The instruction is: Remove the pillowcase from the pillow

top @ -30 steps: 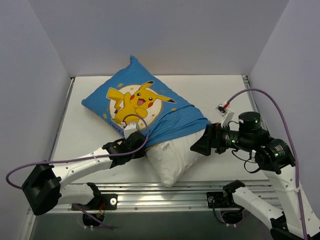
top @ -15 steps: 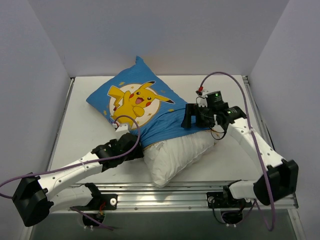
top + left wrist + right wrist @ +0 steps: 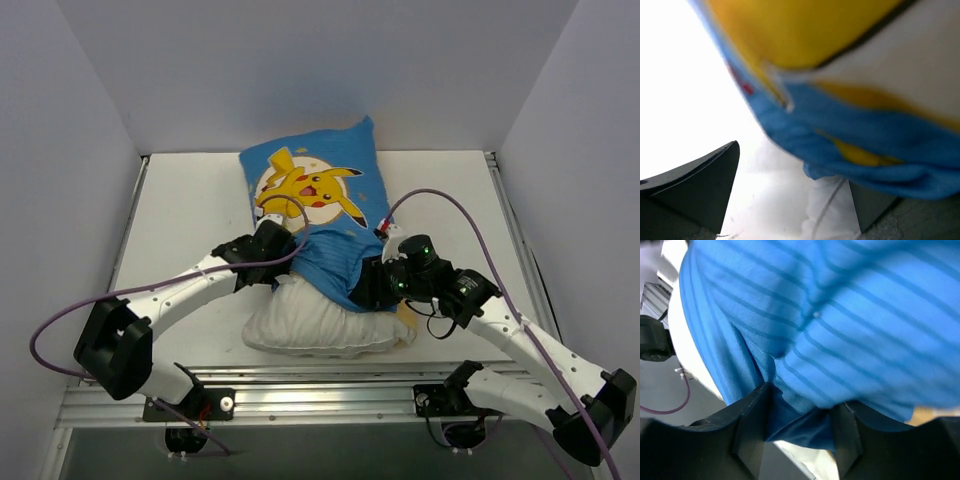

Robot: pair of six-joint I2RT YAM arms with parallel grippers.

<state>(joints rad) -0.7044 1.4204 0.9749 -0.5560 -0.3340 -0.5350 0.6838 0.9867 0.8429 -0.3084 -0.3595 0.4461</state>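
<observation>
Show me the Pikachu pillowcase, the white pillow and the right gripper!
pillowcase [image 3: 312, 190], top external view, on the Pikachu picture.
pillow [image 3: 300, 322], top external view, on its bare white near end.
right gripper [image 3: 799, 412], right wrist view, between its fingertips, on bunched blue cloth.

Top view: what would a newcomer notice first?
The blue Pikachu case lies toward the far side, half off the white pillow at the near edge. The right pincer pinches a fold of its striped fabric; the left pincer sits open at its hem.
</observation>
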